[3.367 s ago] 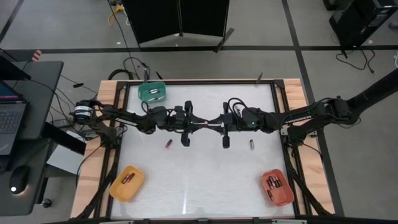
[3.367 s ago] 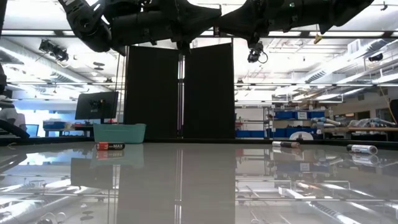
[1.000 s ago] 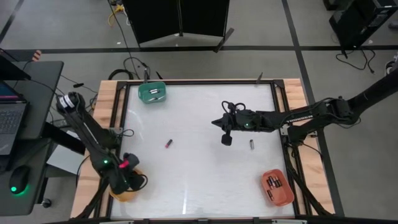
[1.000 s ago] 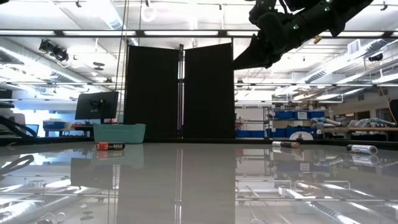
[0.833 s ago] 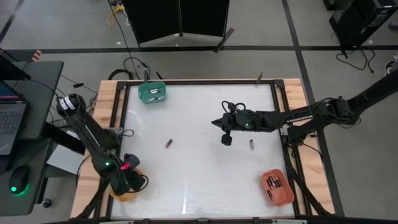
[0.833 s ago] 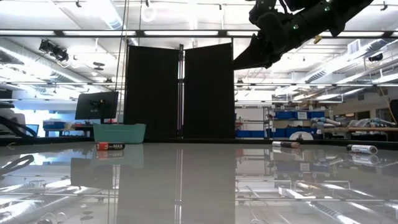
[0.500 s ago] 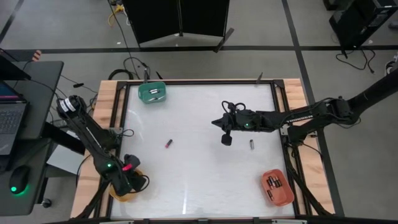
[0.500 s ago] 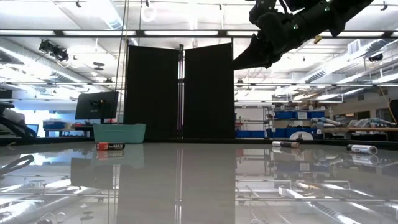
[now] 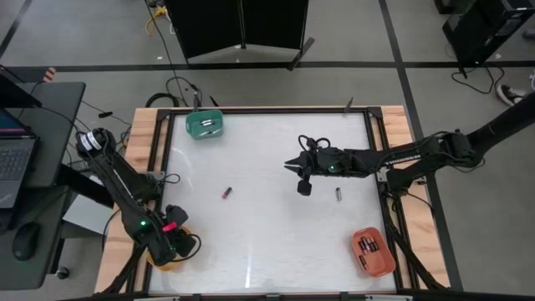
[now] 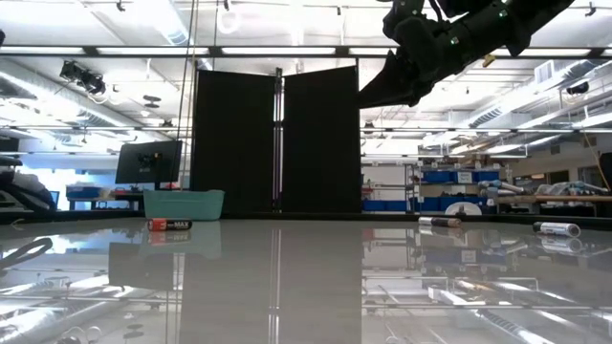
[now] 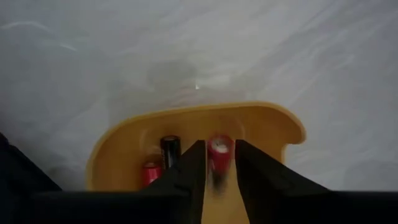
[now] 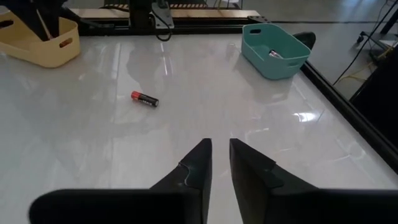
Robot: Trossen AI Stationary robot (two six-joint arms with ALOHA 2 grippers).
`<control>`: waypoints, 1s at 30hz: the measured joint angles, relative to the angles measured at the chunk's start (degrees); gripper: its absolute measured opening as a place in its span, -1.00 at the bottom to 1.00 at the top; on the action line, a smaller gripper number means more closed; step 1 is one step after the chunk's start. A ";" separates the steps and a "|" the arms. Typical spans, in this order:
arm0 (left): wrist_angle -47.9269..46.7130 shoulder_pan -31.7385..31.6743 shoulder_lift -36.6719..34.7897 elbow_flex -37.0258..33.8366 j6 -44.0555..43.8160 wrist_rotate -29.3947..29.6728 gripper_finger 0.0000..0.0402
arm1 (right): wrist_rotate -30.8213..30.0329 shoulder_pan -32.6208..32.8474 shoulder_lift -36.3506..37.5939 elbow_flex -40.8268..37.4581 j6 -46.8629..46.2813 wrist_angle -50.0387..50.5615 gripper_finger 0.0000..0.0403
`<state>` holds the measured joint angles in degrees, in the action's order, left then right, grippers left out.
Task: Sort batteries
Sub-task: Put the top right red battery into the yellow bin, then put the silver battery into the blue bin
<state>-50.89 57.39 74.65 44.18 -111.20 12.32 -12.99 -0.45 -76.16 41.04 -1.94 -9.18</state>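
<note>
My left gripper hangs over the yellow tray at the table's near left corner, pointing down, its fingers open. A red-topped battery shows blurred in the gap between them, above the tray floor. Two more batteries lie in the tray. My right gripper hovers above the table's middle right, slightly open and holding nothing. A red-and-black battery lies loose at mid-table, also seen as the battery ahead of the right gripper. Two other batteries lie near the right arm.
A green tray holding two batteries stands at the far left corner. An orange tray with several batteries stands at the near right corner. Between the trays the white tabletop is bare apart from the three loose batteries.
Over the last second neither arm has visibly shifted. In the oldest frames both grippers met above the table's middle; since then my left arm has swung to the near left corner over the yellow tray.
</note>
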 joint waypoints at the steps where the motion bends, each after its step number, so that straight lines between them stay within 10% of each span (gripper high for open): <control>1: 0.26 0.00 0.00 0.00 0.00 0.02 -0.51 | 0.00 0.00 0.00 0.00 -0.01 0.03 -0.65; 12: -2.53 0.00 0.04 1.21 1.57 3.18 -0.37 | -0.02 0.00 0.33 0.00 0.01 1.90 -0.44; 21: -23.91 -0.38 -0.23 18.41 7.62 22.01 -0.79 | -5.33 0.00 7.05 0.00 -3.93 13.56 -0.44; 30: -8.51 -8.51 -3.13 11.38 26.73 27.17 -0.98 | -8.59 -0.15 13.83 0.00 -15.19 31.19 -0.44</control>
<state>-59.39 48.88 71.52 55.56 -84.47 39.50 -21.59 -0.60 -62.34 41.04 -17.14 22.01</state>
